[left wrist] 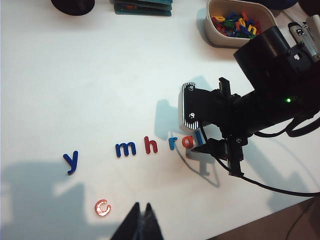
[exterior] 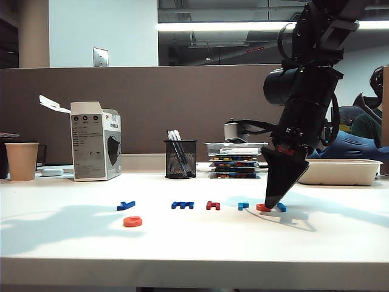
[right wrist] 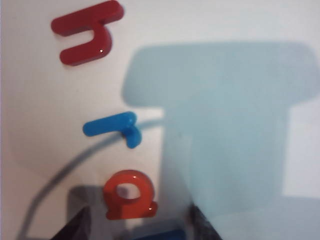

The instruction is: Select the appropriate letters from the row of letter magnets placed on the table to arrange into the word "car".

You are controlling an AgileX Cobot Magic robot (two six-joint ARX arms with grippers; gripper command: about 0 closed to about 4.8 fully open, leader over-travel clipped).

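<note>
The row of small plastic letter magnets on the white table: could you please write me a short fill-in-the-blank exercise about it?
1. The orange round plastic "c" lies apart, in front of the ____ row of letter magnets.
2. The right gripper stands with open jaws around the orange-red letter ____.
3. The light blue "r" lies between the orange-red "a" and the red letter ____.
4. The left gripper, near the "c", is ____.

Missing words: remaining; a; h; shut

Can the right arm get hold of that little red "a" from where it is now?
Probably yes: the right gripper stands open over the "a", one finger each side, though the neighbouring "r" sits close.
</note>
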